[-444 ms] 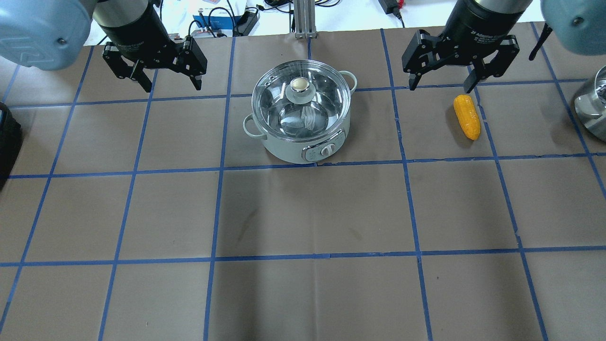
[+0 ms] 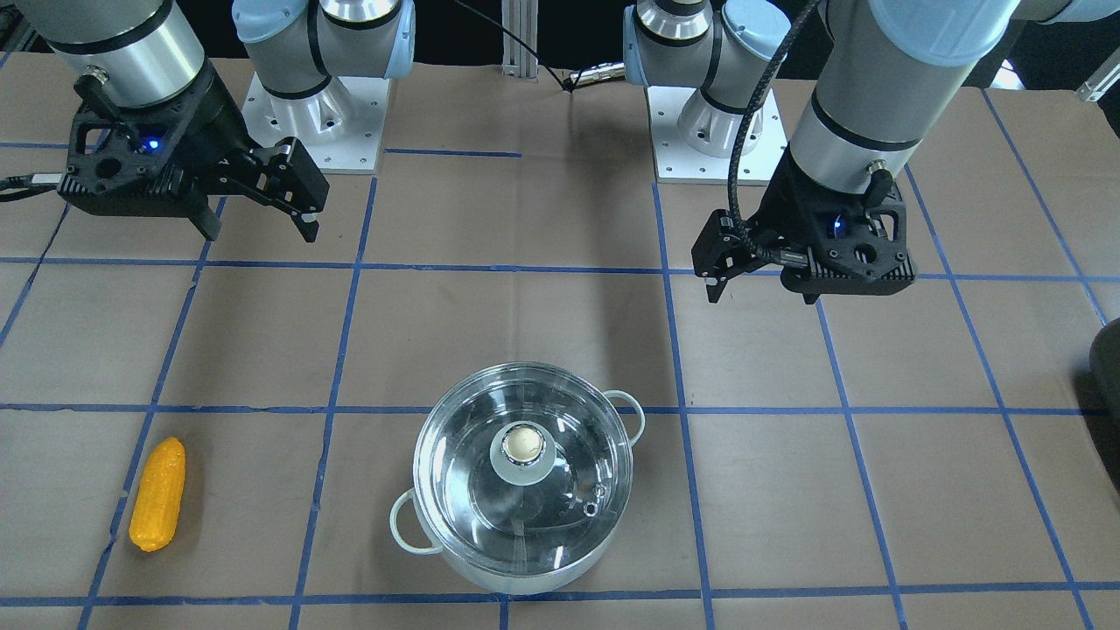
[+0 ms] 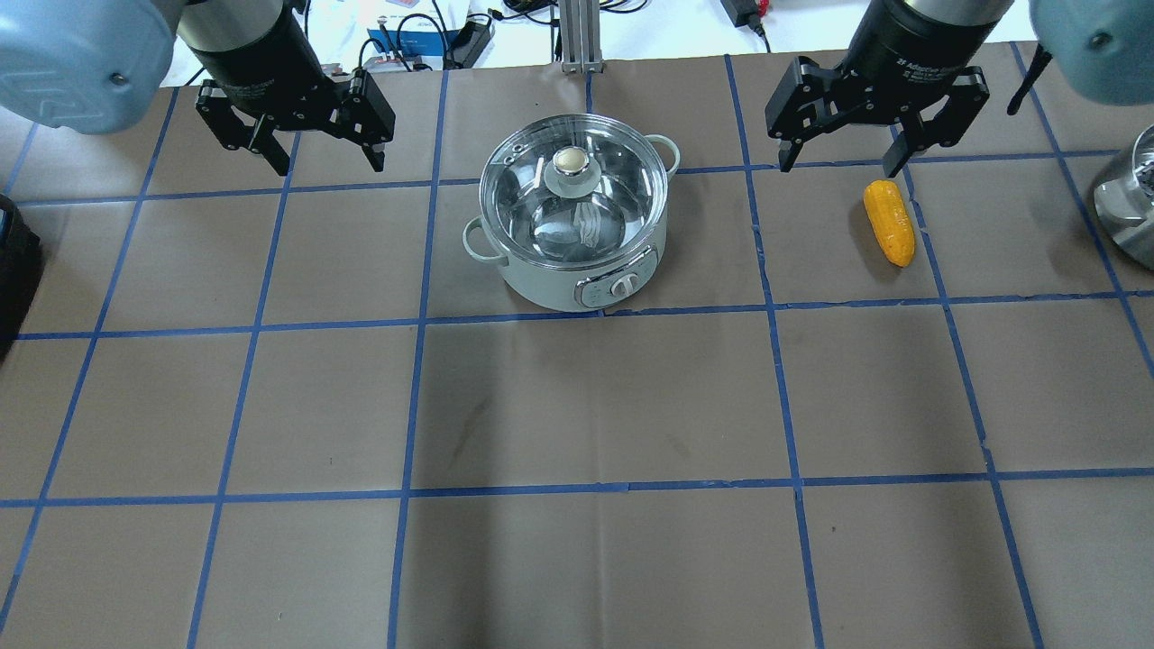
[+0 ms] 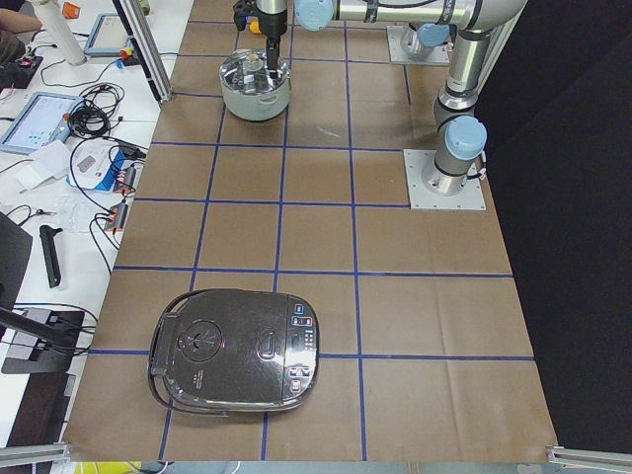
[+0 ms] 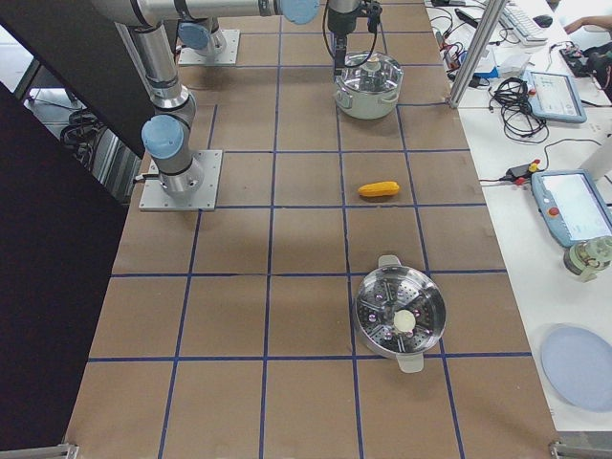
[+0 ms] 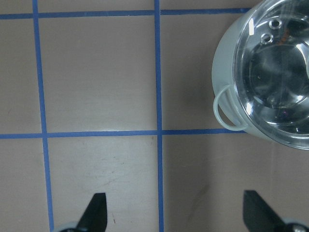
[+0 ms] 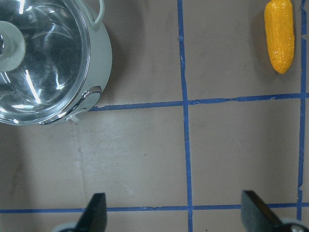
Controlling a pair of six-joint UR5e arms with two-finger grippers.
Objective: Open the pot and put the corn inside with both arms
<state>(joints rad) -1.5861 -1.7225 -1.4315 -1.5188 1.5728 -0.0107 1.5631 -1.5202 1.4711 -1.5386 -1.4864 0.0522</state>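
The pot point(image 3: 541, 287) stands at the far middle of the table with its glass lid point(image 3: 595, 212) and knob point(image 3: 569, 162) on it. It also shows in the front view point(image 2: 560, 573) and in both wrist views point(image 6: 223, 63) point(image 7: 101, 53). The corn point(image 3: 889, 223) lies on the paper to the pot's right, apart from it, and shows in other views point(image 2: 158, 494) point(image 7: 279, 35) point(image 5: 379, 189). My left gripper point(image 3: 329, 165) hangs open and empty left of the pot. My right gripper point(image 3: 838, 167) hangs open and empty just beyond the corn's far end.
A black rice cooker point(image 4: 237, 351) sits at the table's left end. A steel steamer pot point(image 5: 400, 316) sits at the right end and shows at the overhead view's right edge point(image 3: 1127, 207). Blue tape lines grid the brown paper.
Both grippers have stayed still. The pot, lid and corn have not moved.
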